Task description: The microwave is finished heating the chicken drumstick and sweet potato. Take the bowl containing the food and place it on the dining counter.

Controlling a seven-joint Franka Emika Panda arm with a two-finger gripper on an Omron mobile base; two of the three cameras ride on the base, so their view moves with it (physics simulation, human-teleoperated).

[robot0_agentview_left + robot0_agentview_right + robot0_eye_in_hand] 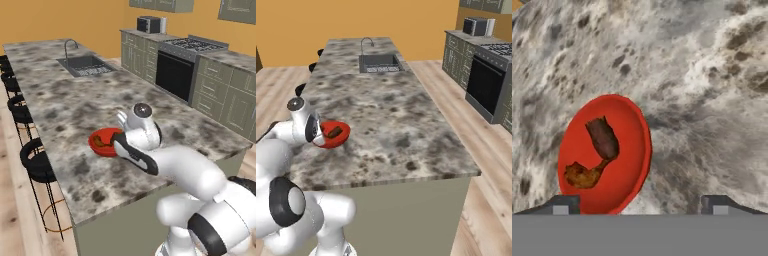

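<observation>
Your gripper (641, 204) hangs over the dining counter (712, 100) with its jaws spread wide: in the hand view the two dark fingertips (562, 205) sit far apart at about 7 and 5 o'clock, and nothing is clamped between them. The red bowl (607, 155) lies toward 8 o'clock of that view, its lower rim just beside the left-hand fingertip; whether tip and rim touch you cannot tell. Inside the bowl you see the food: a darker brown lump (603, 137) toward 12 o'clock of the bowl and an orange-brown lump (582, 175) toward 7 o'clock, the two touching. The bowl rests flat on the mottled marble top. In the left base view the bowl (104, 141) shows at 9 o'clock of the white wrist (142, 125), partly hidden behind it, near the counter edge (65, 165) where black bar stools (37, 162) stand. In the right base view the bowl (333, 133) sits at 3 o'clock of the wrist (303, 122), on the same side of the counter (406, 130). Farther out, toward 12 o'clock, you find the steel sink (378, 63) with its curved faucet (367, 44). Across the aisle stands a black-fronted oven (175, 75) under a cooktop (195, 45).
</observation>
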